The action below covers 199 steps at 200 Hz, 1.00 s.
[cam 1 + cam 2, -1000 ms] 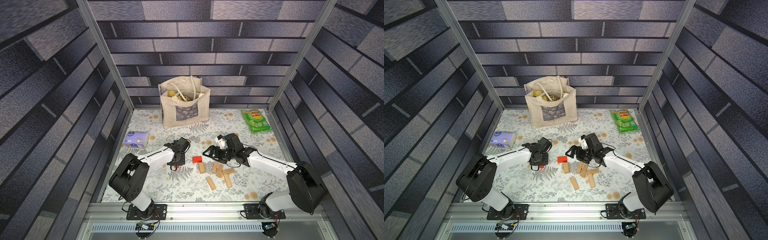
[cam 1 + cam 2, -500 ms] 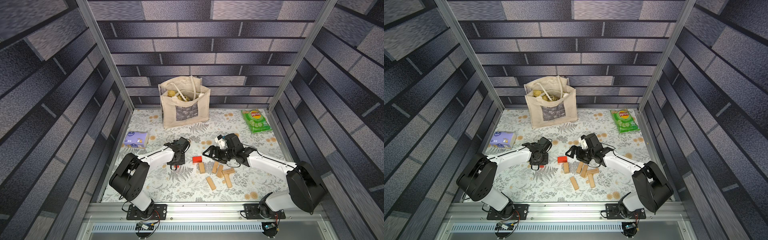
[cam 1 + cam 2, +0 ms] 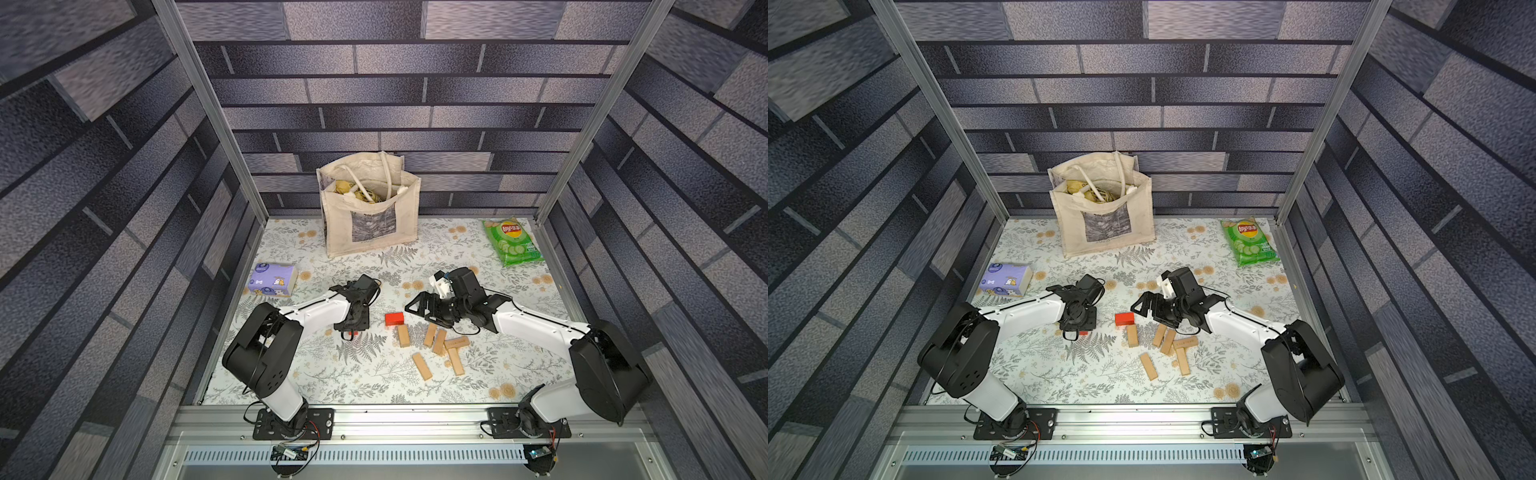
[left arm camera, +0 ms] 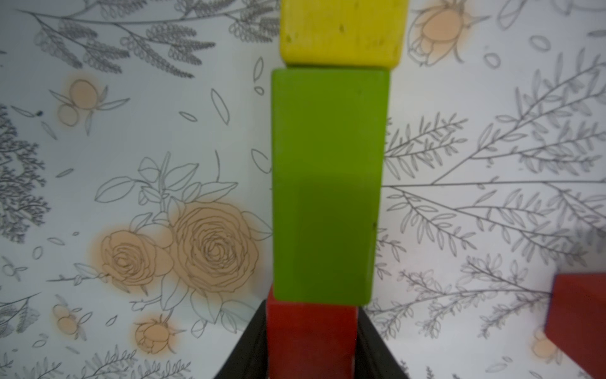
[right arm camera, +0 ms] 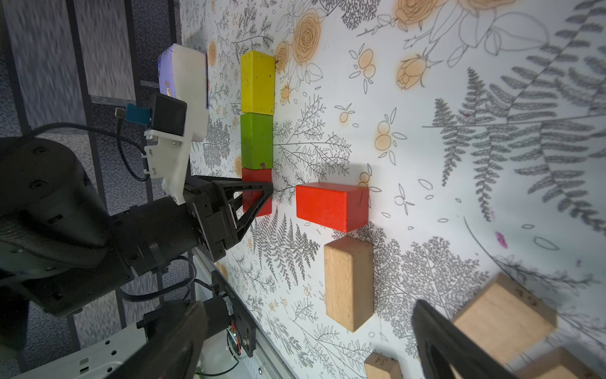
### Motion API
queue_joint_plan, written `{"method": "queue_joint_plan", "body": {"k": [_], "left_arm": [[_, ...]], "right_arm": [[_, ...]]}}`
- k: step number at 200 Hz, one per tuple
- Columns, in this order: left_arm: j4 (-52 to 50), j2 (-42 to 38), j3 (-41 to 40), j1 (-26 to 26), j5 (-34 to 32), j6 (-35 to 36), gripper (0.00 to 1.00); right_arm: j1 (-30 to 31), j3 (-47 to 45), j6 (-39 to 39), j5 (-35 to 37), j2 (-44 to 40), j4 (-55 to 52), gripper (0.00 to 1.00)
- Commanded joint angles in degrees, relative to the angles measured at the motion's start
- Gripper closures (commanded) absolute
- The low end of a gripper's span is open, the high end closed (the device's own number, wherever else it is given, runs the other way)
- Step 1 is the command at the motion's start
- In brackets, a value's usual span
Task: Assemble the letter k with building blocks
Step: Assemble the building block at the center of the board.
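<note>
A yellow block [image 4: 341, 29], a green block [image 4: 324, 183] and a red block [image 4: 311, 341] lie end to end in one straight row on the floral mat. My left gripper [image 4: 311, 308] is opening around that red block, its black fingers [image 5: 255, 203] along both long sides. In both top views the arm hides most of this row. A second red block [image 3: 394, 319] lies loose just right of it, beside several tan blocks [image 3: 430, 334]. My right gripper [image 3: 415, 308] hovers open behind the tan blocks, holding nothing.
A canvas tote bag [image 3: 370, 216] stands at the back centre. A green chips bag [image 3: 513, 241] lies at the back right. A purple tissue pack [image 3: 272, 280] sits at the left edge. The cell's metal posts and the front rail [image 3: 374, 419] bound the mat.
</note>
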Motion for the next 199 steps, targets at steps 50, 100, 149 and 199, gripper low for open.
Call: {"method": "queue_joint_plan", "body": {"k": [50,100,149,199], "left_arm": [[-0.16,0.31,0.35,0.39,0.58,1.53,0.56],[0.14,0.31,0.35,0.30,0.93,1.77,0.58],[-0.25,1.10,0.57,0.30,0.23,1.50,0.58],[-0.35,1.27,0.69,0.22,-0.28,1.82,0.59]], "right_arm": [[-0.42,-0.64,-0.37,-0.93,0.62,1.36,0.00],[-0.42,-0.94,-0.44,-0.89,0.63,1.52,0.00],[-0.44,-0.90,-0.45,-0.92,0.76,1.57,0.00],[-0.45,-0.91,-0.33,-0.99,1.00,1.84,0.00]]}}
